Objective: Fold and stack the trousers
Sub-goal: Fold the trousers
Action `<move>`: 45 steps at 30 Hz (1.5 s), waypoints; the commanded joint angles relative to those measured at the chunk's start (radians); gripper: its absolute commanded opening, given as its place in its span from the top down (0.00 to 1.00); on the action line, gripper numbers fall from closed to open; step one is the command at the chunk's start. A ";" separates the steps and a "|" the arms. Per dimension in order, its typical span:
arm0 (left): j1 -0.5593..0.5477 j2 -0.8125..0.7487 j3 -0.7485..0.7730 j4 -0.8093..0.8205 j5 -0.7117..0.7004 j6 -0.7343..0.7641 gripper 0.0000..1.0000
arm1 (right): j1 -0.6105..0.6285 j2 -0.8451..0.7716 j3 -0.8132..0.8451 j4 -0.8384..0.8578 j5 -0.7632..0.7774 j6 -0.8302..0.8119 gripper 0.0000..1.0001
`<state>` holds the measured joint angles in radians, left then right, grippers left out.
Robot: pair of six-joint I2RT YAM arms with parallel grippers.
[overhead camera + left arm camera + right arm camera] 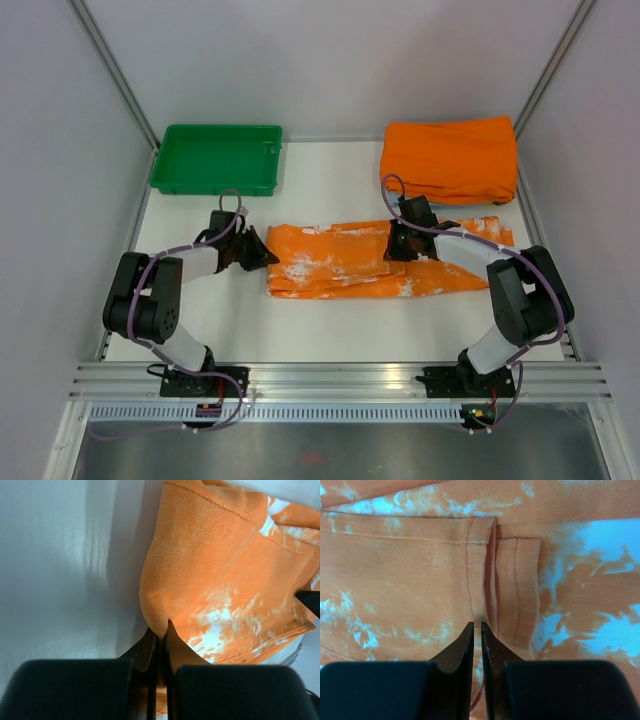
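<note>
The trousers (345,262), orange with white splashes, lie folded lengthwise across the middle of the table. My left gripper (262,250) is shut on their left end; in the left wrist view the cloth (210,580) bunches up from between the closed jaws of that gripper (160,632). My right gripper (400,243) is at the right end of the folded-over part of the trousers near their middle. In the right wrist view its jaws are shut on a seamed fold of the trousers (420,580), the gripper (477,626) pinching the cloth.
A plain orange folded cloth (450,158) lies at the back right. A green tray (217,158) stands at the back left. Grey walls close both sides. Bare white table (330,335) lies in front of the trousers.
</note>
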<state>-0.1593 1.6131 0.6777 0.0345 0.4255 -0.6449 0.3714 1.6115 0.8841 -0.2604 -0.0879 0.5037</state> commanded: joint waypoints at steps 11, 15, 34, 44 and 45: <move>0.148 -0.246 0.184 -0.356 -0.290 0.269 0.98 | 0.196 0.036 0.080 0.096 0.033 0.096 0.83; 0.190 -0.304 0.278 -0.438 -0.327 0.349 0.98 | 0.236 0.113 0.202 0.034 0.025 0.078 0.83; -0.267 0.012 1.109 -0.924 -0.586 0.289 0.98 | -0.343 -0.329 0.245 -0.341 0.248 -0.033 0.34; -0.610 0.283 1.353 -0.846 -0.588 -0.025 0.98 | -0.580 -0.415 0.188 -0.370 0.168 -0.053 0.34; -0.631 0.294 1.352 -0.820 -0.593 -0.053 0.98 | -0.582 -0.423 0.187 -0.366 0.160 -0.045 0.34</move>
<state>-0.7158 1.8828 1.9778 -0.8799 -0.1452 -0.5243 -0.1970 1.2499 1.0657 -0.6254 0.0986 0.4671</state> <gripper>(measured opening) 0.051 0.655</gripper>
